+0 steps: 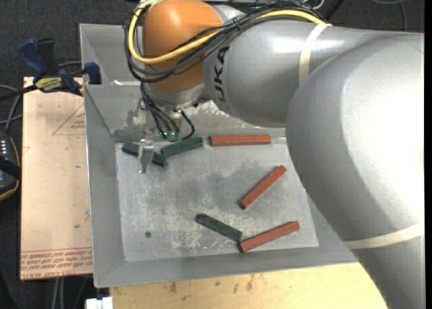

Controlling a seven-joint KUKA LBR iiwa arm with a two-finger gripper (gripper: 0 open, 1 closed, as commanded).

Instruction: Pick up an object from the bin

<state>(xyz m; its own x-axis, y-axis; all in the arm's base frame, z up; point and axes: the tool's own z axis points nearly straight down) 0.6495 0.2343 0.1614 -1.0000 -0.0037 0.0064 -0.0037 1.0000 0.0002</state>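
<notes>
My gripper [144, 160] hangs low over the bin's upper left part, under the orange wrist cover. Right below it lies a short dark green bar [154, 158], pointing down to the right. A second dark green bar [183, 146] lies just to the right of the gripper and meets the first one at an angle. Whether the gripper touches either bar cannot be made out. A red bar [239, 140] lies flat farther right, in line with the second green one.
Lower in the bin lie a slanted red bar [262, 187], another red bar [269, 235] near the front wall, and a dark green bar [218, 227] touching its left end. The bin's sloped left wall stands close to the gripper.
</notes>
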